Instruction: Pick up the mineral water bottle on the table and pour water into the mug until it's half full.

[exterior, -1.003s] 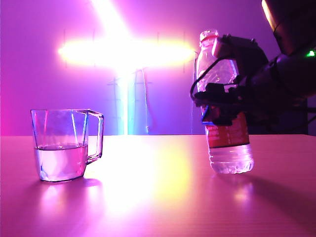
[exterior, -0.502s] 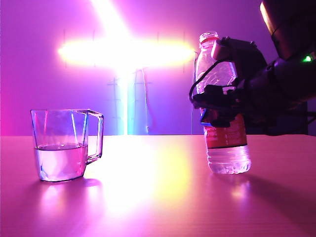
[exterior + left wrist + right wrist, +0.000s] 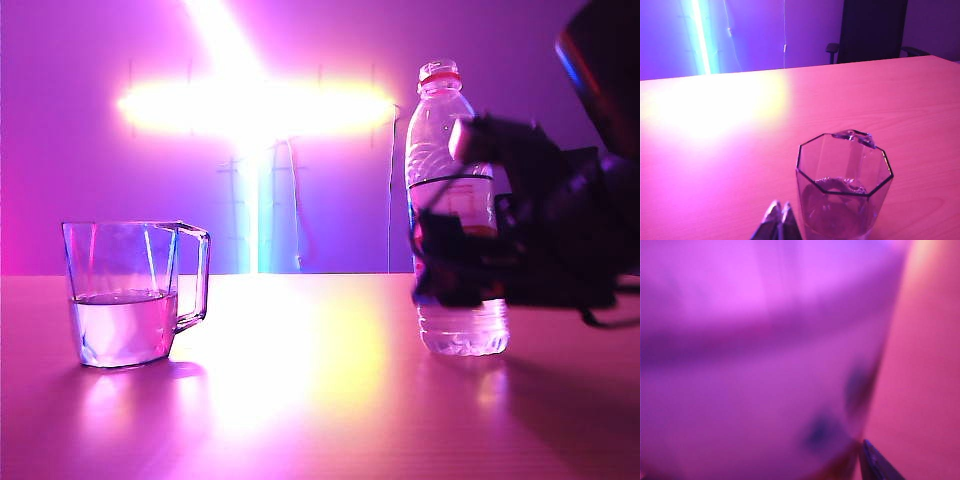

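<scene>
Standing upright on the table (image 3: 320,420), the bottle (image 3: 450,200) looks light, thin-walled, slippery; grip its waist; right gripper (image 3: 470,262) apart beside it; left gripper (image 3: 779,220) together near the half-full mug (image 3: 135,292).

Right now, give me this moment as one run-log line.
bottle: upright on table | mug: about half full | right gripper: at bottle, blurred | left gripper: shut, near mug
</scene>
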